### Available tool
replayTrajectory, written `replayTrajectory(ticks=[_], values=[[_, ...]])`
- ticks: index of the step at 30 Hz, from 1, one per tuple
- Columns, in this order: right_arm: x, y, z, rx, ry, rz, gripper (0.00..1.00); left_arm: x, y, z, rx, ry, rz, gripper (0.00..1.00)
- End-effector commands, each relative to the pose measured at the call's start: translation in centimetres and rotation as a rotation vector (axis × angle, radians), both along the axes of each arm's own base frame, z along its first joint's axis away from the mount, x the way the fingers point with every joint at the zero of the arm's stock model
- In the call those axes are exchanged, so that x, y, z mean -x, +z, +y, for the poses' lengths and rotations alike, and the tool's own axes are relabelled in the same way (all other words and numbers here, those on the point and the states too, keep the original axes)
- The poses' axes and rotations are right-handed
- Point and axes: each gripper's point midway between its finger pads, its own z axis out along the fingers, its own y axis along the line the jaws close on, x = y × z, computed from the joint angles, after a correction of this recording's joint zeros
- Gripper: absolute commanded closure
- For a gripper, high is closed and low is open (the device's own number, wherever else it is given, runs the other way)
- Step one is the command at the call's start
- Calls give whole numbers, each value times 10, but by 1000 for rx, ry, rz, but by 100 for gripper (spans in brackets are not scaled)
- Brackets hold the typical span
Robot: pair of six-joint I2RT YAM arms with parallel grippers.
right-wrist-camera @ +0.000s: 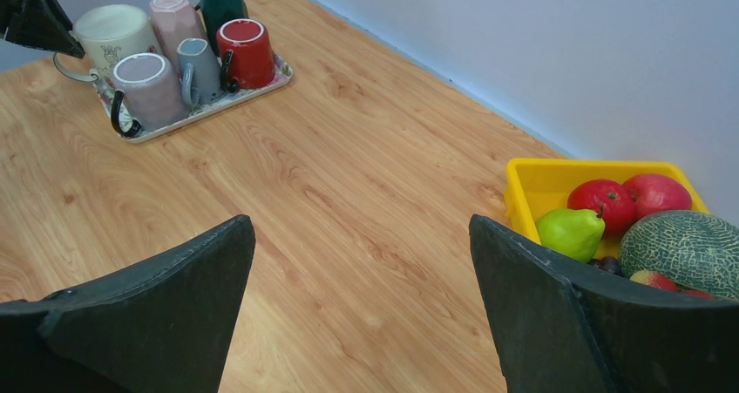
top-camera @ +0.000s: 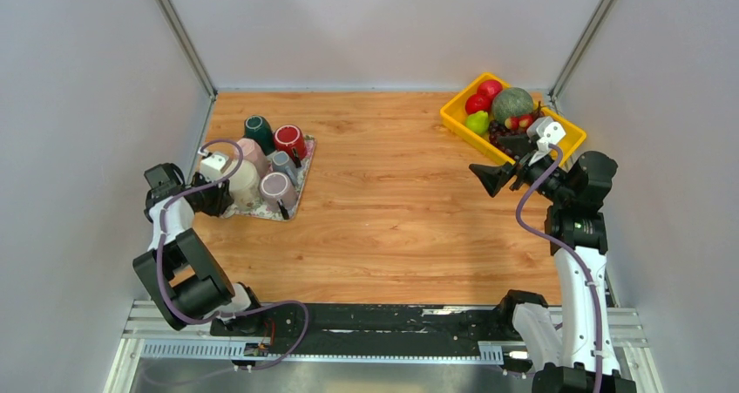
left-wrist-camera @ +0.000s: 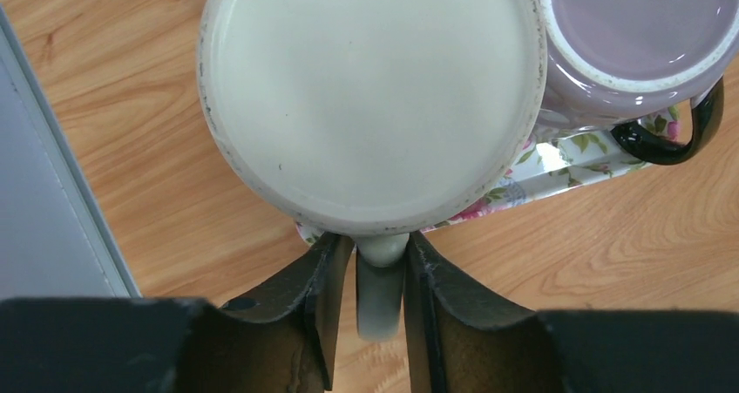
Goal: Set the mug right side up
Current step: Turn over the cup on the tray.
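A cream mug (top-camera: 242, 184) stands upside down at the near left corner of a floral tray (top-camera: 261, 212); its flat base fills the left wrist view (left-wrist-camera: 370, 97). It also shows in the right wrist view (right-wrist-camera: 113, 31). My left gripper (top-camera: 225, 198) sits at the mug's left side, and in its wrist view the gripper (left-wrist-camera: 381, 249) has its fingers closed around the mug's handle (left-wrist-camera: 381, 288). My right gripper (top-camera: 488, 177) is wide open and empty above the bare table, far to the right (right-wrist-camera: 362, 227).
Several other upside-down mugs share the tray: lilac (top-camera: 277, 188), pink (top-camera: 254, 153), grey (top-camera: 283, 162), red (top-camera: 289, 140), dark green (top-camera: 258, 132). The lilac mug (left-wrist-camera: 636, 36) stands right against the cream one. A yellow bin (top-camera: 462, 118) of fruit stands at the back right. Grey walls close in both sides.
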Motion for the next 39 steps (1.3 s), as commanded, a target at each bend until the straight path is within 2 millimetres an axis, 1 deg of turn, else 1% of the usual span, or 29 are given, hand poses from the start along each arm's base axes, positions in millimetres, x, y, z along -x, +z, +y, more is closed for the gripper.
replayTrajectory(ticks=[1, 2, 3, 4, 5, 7, 12, 18, 25, 29, 39], values=[[3, 9, 4, -1, 33, -42, 0, -17, 22, -1, 12, -24, -97, 72], [3, 9, 4, -2, 34, -41, 0, -18, 23, 0, 8, -20, -99, 77], [4, 9, 4, -4, 37, -41, 0, -18, 23, 1, 9, -12, -99, 85], [4, 9, 5, -4, 40, -40, 0, -18, 23, 2, 6, -7, -99, 88], [5, 10, 5, -5, 40, -43, 0, -19, 25, 2, 5, -3, -100, 94], [6, 10, 5, -6, 44, -43, 0, -19, 26, 4, -1, 6, -101, 99], [7, 10, 7, -12, 58, -41, 0, -17, 32, 3, -17, 7, -123, 100], [10, 10, 9, -17, 68, -45, 0, -16, 53, -5, -25, -5, -210, 100], [12, 9, 10, -12, 76, -54, 0, -20, 77, -4, 8, 13, -262, 100], [13, 8, 11, -11, 80, -52, 0, -17, 86, -2, 23, 19, -274, 100], [15, 8, 12, -14, 91, -57, 0, -1, 110, -13, 4, -18, -303, 100]])
